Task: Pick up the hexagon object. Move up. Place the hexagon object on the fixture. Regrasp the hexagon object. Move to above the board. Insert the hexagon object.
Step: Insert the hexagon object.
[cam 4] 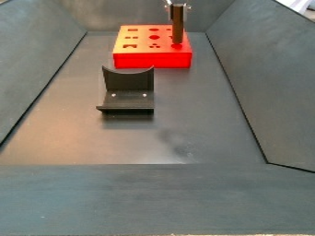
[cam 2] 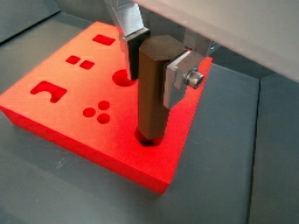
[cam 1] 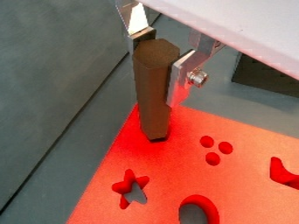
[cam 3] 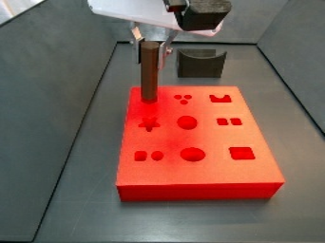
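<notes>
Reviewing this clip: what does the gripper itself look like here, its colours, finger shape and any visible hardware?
The gripper, above the red board, has two flat silver metal fingers with dark pads on their inner faces. One finger carries a silver bolt head on its outer face in both wrist views. In a side view, the gripper's body is white with a black boxy part beside it. No cables or markings show.

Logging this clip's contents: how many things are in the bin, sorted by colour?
Red: 1, the board
Brown: 1, the peg, upright between the gripper fingers at the board's corner
Dark grey: 1, the fixture
Total: 3
</notes>
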Tool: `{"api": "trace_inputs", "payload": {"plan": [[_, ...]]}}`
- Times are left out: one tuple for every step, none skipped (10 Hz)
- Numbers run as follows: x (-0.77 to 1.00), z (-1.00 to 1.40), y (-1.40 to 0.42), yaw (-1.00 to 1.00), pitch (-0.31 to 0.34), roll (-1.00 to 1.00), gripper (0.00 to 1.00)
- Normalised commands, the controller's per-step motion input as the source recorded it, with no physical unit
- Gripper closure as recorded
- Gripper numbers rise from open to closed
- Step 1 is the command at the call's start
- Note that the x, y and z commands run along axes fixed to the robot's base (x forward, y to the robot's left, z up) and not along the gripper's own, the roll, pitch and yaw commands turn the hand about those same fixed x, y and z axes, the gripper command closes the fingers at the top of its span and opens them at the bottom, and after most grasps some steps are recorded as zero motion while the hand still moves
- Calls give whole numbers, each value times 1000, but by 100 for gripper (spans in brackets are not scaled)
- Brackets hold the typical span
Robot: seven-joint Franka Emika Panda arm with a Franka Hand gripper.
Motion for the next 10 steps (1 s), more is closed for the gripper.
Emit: {"api": "trace_inputs", "payload": {"plan": [[46,-271,137,6,0,67,100],[0,-60,66,66,31,9,100],[43,-586,-6,260,0,81,100],[357,-720,-120,346,0,24,100],[329,-717,-203,477,0,24,100],[74,-586,-291,526,0,1,100],[80,-660,-234,383,-43,0,100],[34,-723,-154,37,-119,0,100],[0,-931,-100,0,-161,81,100],[0,-957,-86,0,-149,89,100]]}}
